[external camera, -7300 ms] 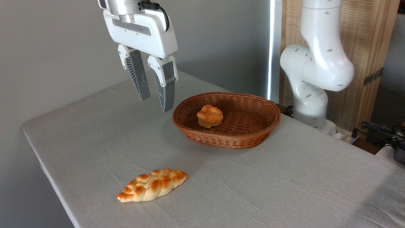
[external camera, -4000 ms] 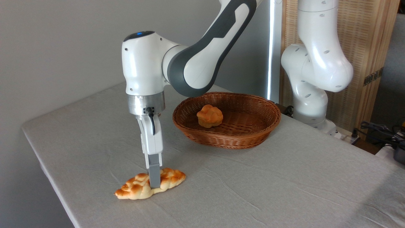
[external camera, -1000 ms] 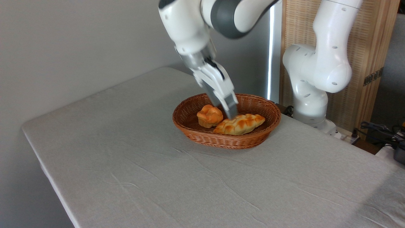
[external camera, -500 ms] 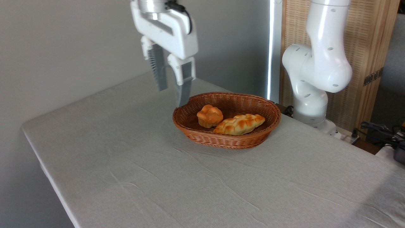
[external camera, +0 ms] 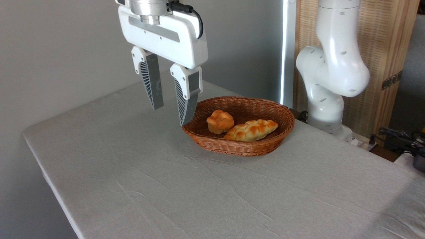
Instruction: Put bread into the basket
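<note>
White two-finger gripper [external camera: 171, 116]: fingers spread wide, nothing held, nothing touched, hung above grey cloth-covered table [external camera: 166, 186]. One reddish-brown oval wicker basket [external camera: 239, 147] just right of fingertips, lower. Inside: one long braided golden loaf [external camera: 251, 130], one small round knobbly orange bun [external camera: 219, 121], side by side.

Tablecloth [external camera: 186, 186] front + left: bare, free to pass. Basket [external camera: 239, 146] sits back-center, braided rim raised. Inside: bread [external camera: 251, 130] along the near-right side, round bun [external camera: 219, 121] just left of it, close or touching; far part of basket floor bare. Gripper [external camera: 171, 116] hangs over basket's left edge, fingers spread, nothing between them. Arm base [external camera: 327, 109] blocks right-rear, just behind basket.
</note>
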`<action>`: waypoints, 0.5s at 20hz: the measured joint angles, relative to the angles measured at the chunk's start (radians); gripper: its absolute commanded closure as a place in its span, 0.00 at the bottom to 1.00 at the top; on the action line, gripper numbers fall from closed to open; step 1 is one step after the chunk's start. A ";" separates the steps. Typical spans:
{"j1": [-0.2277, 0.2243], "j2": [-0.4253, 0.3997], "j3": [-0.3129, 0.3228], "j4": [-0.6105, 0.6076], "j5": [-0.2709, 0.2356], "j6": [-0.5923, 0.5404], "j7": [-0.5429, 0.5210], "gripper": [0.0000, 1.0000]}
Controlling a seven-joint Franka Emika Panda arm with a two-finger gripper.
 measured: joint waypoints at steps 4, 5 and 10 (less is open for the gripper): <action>-0.007 0.007 -0.015 0.003 0.000 0.000 -0.015 0.00; -0.007 0.008 -0.016 0.004 0.000 0.000 -0.015 0.00; -0.007 0.017 -0.017 0.008 0.000 0.033 -0.015 0.00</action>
